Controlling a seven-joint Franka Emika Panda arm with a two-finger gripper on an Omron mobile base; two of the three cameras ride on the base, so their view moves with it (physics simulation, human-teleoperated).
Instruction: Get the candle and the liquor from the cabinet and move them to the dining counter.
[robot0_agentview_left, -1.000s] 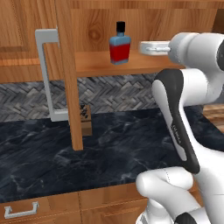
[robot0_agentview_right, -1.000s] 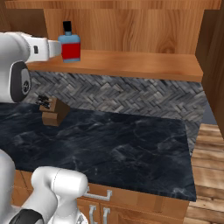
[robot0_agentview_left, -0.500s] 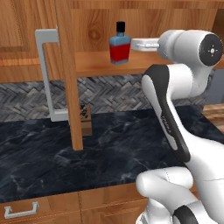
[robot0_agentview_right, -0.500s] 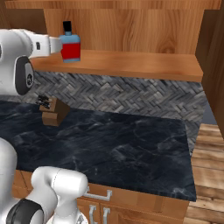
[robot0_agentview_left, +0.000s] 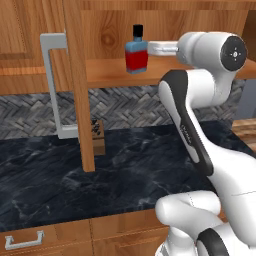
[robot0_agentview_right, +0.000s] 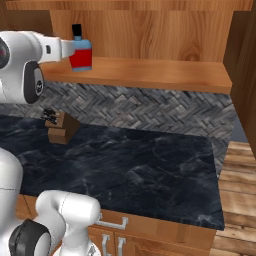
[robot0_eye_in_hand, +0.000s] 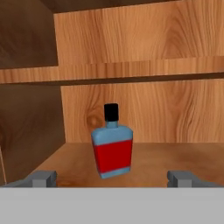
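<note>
The liquor (robot0_eye_in_hand: 112, 148), a squat red bottle with light blue shoulders and a black cap, stands upright on the lower shelf of the open cabinet (robot0_agentview_left: 107, 75). It is also in both base views (robot0_agentview_left: 136, 52) (robot0_agentview_right: 80, 50). My gripper (robot0_eye_in_hand: 112, 179) is open, its fingertips (robot0_eye_in_hand: 43, 178) spread wide on either side and a little short of the bottle. In the left base view the gripper (robot0_agentview_left: 151, 48) reaches level into the cabinet just right of the bottle. From the right base view the gripper (robot0_agentview_right: 71, 49) is just left of it. The candle and the dining counter are out of view.
The cabinet door (robot0_agentview_left: 75, 85) stands open toward me, with its silver bar handle (robot0_agentview_left: 52, 85), left of the arm. Below the shelf runs a narrow black counter (robot0_agentview_right: 130, 165) with herringbone tiling behind it. A brown knife block (robot0_agentview_right: 61, 127) stands on that counter. An upper shelf (robot0_eye_in_hand: 131, 72) spans above the bottle.
The hand has slid a little further into the cabinet toward the liquor and the wrist has turned. The jaws stayed open. The bottle has not moved.
</note>
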